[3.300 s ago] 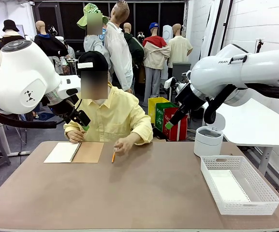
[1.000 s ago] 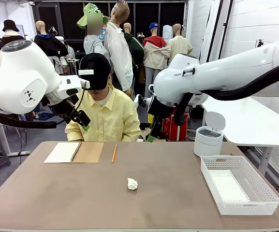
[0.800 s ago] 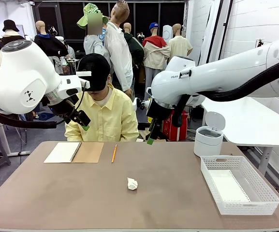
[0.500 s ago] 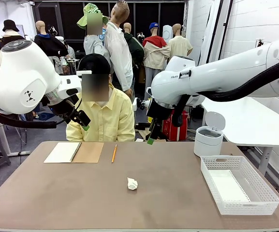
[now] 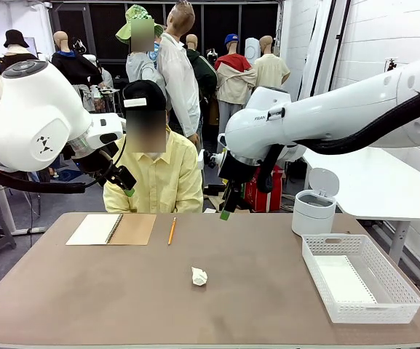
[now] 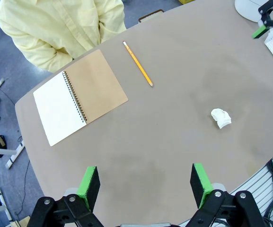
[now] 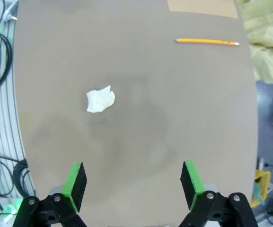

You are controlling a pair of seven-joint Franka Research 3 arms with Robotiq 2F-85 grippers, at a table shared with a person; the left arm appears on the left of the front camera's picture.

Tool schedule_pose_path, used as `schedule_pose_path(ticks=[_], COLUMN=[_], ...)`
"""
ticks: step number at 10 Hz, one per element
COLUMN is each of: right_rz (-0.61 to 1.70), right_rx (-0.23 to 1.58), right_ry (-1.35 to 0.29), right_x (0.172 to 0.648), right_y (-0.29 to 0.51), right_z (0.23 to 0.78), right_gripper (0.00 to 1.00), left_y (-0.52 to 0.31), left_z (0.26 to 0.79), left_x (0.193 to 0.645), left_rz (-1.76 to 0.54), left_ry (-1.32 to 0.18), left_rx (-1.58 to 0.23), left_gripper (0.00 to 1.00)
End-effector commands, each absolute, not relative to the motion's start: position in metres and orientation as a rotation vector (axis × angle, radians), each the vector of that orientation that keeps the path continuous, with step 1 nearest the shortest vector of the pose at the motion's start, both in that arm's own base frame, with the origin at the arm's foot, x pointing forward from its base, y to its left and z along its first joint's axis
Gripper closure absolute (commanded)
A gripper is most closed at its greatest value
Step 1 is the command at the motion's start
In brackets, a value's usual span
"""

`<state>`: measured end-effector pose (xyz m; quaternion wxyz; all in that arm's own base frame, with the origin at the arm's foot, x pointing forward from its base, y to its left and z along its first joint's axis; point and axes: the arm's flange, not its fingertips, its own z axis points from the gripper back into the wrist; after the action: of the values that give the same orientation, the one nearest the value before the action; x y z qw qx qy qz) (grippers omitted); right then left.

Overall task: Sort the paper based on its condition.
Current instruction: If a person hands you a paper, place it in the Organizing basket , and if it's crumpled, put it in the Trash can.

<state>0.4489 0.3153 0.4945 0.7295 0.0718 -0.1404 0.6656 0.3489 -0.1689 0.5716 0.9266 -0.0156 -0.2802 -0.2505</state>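
Observation:
A crumpled ball of white paper (image 5: 199,276) lies alone near the middle of the brown table (image 5: 122,291). The ball (image 6: 221,117) sits ahead and to the right in the left wrist view, and the ball (image 7: 100,100) sits ahead and to the left in the right wrist view. A flat white sheet (image 5: 343,280) lies in the white basket (image 5: 370,310). My left gripper (image 5: 124,183) hangs open high above the table's far left (image 6: 145,183). My right gripper (image 5: 228,206) is open in the air over the far middle (image 7: 132,187), well above the ball, with nothing between its fingers.
An open spiral notebook (image 5: 111,229) and a yellow pencil (image 5: 171,231) lie at the far left. A small white bin (image 5: 314,211) with its lid up stands at the far right, behind the basket. A person in a yellow shirt (image 5: 159,182) sits at the far side.
The person has pulled both hands off the table and a crumpled ball now lies there. My right arm has swung from the right to the far middle and dipped slightly. The left arm is still.

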Motion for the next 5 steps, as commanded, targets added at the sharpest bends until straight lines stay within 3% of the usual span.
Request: schedule_pose_path(ticks=[1, 5], right_rz=[1.496, 1.551], right_rx=[0.158, 0.193], right_ry=[-0.277, -0.22], right_x=[0.459, 0.466], right_y=[0.334, 0.358], right_z=[0.472, 0.426], right_gripper=[0.0, 0.0], left_y=[-0.168, -0.168], left_z=[0.572, 0.572], left_x=[0.348, 0.348], left_rz=[-0.519, -0.519], left_ry=[-0.576, -0.576], left_rx=[-0.028, -0.028], left_gripper=[0.0, 0.0])
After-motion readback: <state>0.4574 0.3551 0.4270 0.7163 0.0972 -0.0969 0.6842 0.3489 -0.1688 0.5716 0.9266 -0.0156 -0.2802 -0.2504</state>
